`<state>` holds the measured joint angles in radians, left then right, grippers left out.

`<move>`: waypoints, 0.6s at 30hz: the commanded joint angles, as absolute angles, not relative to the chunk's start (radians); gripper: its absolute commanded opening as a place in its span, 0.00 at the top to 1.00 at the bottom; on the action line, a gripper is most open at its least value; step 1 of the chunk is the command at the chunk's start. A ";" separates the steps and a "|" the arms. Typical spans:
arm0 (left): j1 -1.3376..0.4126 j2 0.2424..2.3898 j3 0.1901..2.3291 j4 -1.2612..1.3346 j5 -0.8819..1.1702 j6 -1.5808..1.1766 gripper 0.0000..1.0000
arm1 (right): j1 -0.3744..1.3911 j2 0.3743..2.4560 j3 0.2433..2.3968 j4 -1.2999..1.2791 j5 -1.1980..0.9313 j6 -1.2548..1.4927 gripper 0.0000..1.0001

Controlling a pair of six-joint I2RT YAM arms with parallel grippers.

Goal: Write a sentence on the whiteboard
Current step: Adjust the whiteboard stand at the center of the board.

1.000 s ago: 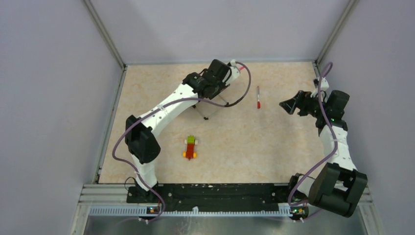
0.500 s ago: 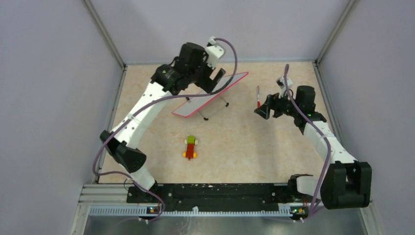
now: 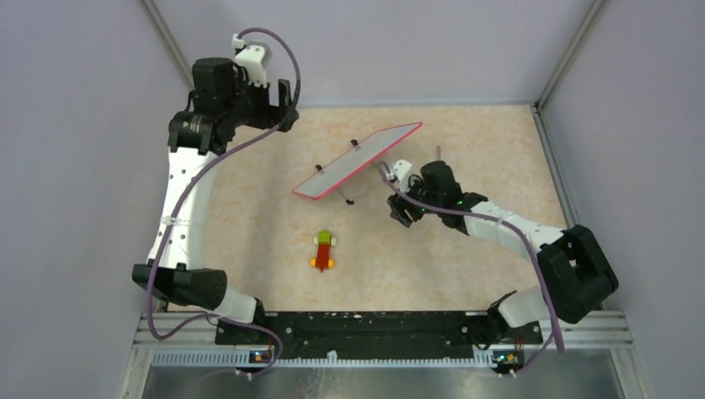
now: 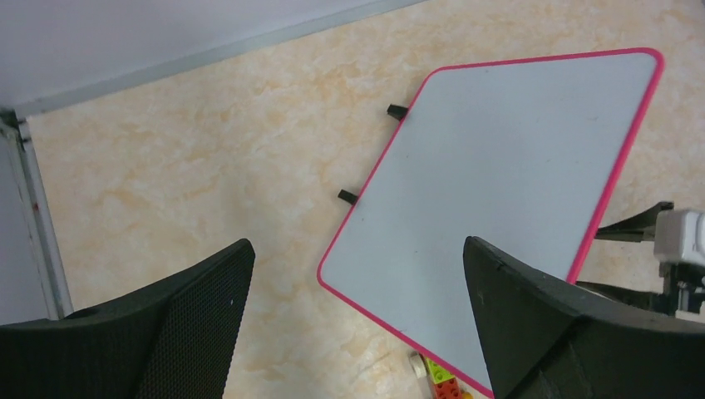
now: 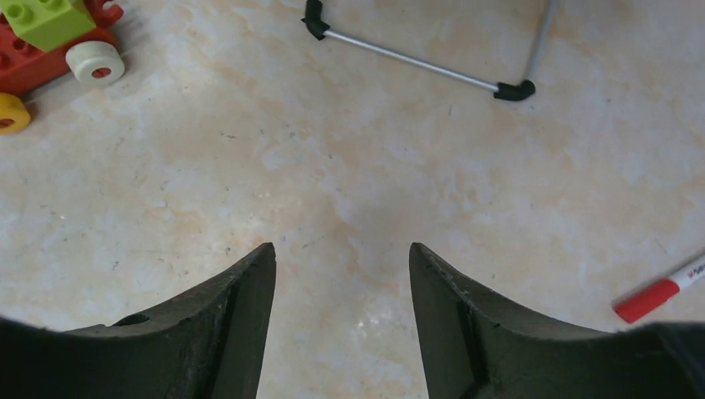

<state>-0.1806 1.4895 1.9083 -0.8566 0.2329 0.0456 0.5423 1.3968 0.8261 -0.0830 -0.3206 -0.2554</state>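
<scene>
The whiteboard (image 3: 357, 160) stands tilted on its grey wire legs at the middle back of the table. Its white face (image 4: 499, 191) is blank, and no red sentence shows on it. My left gripper (image 3: 287, 106) is open and empty, raised high at the back left, well clear of the board; the left wrist view (image 4: 357, 249) looks down on the board. My right gripper (image 3: 399, 213) is open and empty, low over the table just right of the board's wire leg (image 5: 416, 60); in its own view (image 5: 341, 248) only bare table lies between the fingers.
A red-capped marker (image 5: 657, 295) lies on the table right of my right gripper, mostly hidden behind the arm in the top view (image 3: 438, 150). A small brick toy car (image 3: 323, 249) sits in front of the board, also in the right wrist view (image 5: 50, 41).
My left arm let go of the board, which now stands alone, and swung up to the back left. My right arm swept left past the marker to the board's legs.
</scene>
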 commanded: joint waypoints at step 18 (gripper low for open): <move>0.058 1.838 1.775 -0.682 0.433 0.262 0.27 | 0.743 1.391 0.820 0.008 -0.205 -0.420 0.40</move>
<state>0.0616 1.7302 1.7485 -0.7948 0.3958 0.1707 0.7712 1.5265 0.8429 0.0719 -0.1081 -0.4332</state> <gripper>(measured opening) 0.768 0.589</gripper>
